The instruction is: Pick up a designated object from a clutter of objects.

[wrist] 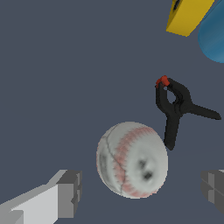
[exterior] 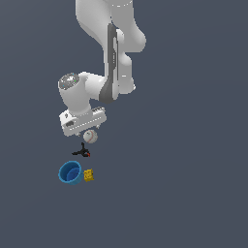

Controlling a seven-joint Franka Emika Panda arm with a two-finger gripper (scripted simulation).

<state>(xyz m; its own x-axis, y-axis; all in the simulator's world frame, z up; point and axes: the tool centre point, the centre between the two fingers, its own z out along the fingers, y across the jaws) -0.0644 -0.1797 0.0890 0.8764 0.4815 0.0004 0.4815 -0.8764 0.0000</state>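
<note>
Approach step in hand, grasp not yet made. Gripper [wrist: 140, 190] open, fingers spread wide and apart from all objects, one pad at each lower edge of the wrist view. Ball [wrist: 132, 159] lying between the two fingers in that view, nearer the pale finger, touching neither. In the exterior view, from its left: cup [exterior: 70, 173], then block [exterior: 89, 175] just beside it, with clamp [exterior: 82, 152] above them and ball [exterior: 90, 136] above that, partly tucked under the hand. Clamp near the ball but apart. Next move judged to call for a straight descent to ball mid-height, then closing on it. Risk judged: round ball rolling off centre if one finger arrives first; clamp close enough to be nudged.
</note>
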